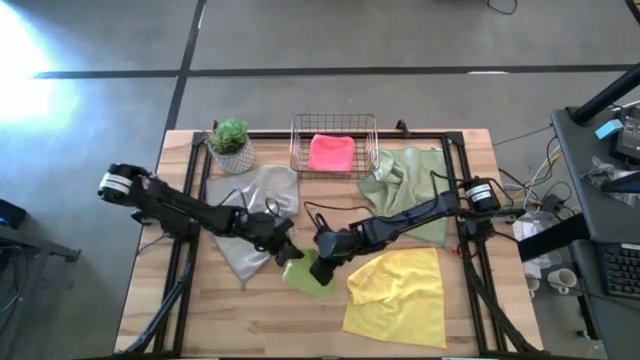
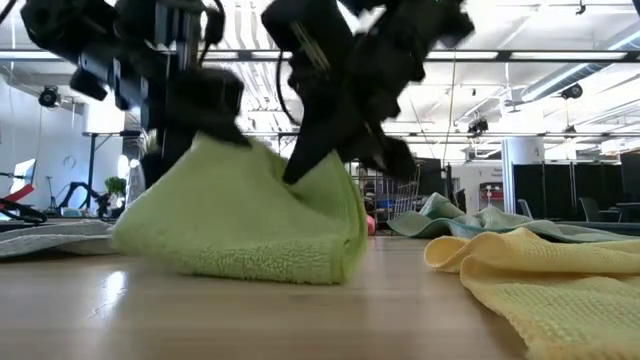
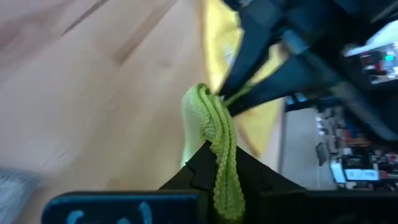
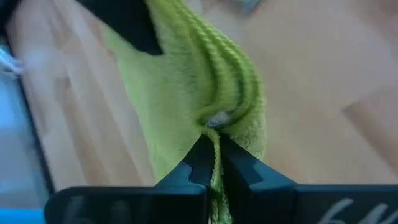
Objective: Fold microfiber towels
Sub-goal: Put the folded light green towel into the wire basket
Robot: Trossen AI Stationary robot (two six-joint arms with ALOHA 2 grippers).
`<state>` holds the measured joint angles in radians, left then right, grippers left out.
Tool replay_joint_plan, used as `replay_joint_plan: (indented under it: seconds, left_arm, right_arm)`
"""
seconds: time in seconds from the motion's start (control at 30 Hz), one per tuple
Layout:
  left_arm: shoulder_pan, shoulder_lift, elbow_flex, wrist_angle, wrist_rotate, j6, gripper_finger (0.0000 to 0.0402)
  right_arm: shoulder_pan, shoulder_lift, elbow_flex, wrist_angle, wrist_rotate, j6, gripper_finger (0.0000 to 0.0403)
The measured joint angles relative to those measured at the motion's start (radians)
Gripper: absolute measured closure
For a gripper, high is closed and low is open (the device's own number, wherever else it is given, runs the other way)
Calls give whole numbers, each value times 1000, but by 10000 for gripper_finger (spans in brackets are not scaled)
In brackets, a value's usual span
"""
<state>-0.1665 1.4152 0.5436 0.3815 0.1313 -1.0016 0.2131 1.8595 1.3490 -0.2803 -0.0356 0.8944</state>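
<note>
Both end effectors are clenched on the lime green towel (image 1: 303,274), which sits near the middle of the tabletop (image 1: 250,320), toward its near edge. The left end effector (image 1: 283,244) pinches one edge and the right end effector (image 1: 322,262) another just beside it; in the wrist views the hem runs straight between each pair of fingers. Held this way from two points, the cloth tents up off the wood, probably so the folded towel can be carried to the wire basket. Its long axis appears to run roughly along the tabletop's near edge, with its bulk trailing down onto the wood. The yellow towel (image 1: 398,293) lies beside it, the grey towel (image 1: 255,215) and sage towel (image 1: 405,185) farther back, and the pink towel (image 1: 331,152) in the wire basket (image 1: 298,145).
</note>
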Motion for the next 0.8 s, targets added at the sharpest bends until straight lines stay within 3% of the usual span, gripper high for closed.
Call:
replay_joint_plan:
  seconds: [0.4, 0.63, 0.8]
  left_arm:
    - [57, -129, 31, -15, -21, 130, 391]
    - [193, -137, 157, -154, -66, 319, 391]
    - [317, -120, 268, -269, -88, 434, 391]
  right_arm:
    - [-5, -8, 347, -526, 248, -85, 394]
    - [-67, -25, 466, -758, 387, -98, 394]
    - [-176, -41, 512, -795, 432, -169, 394]
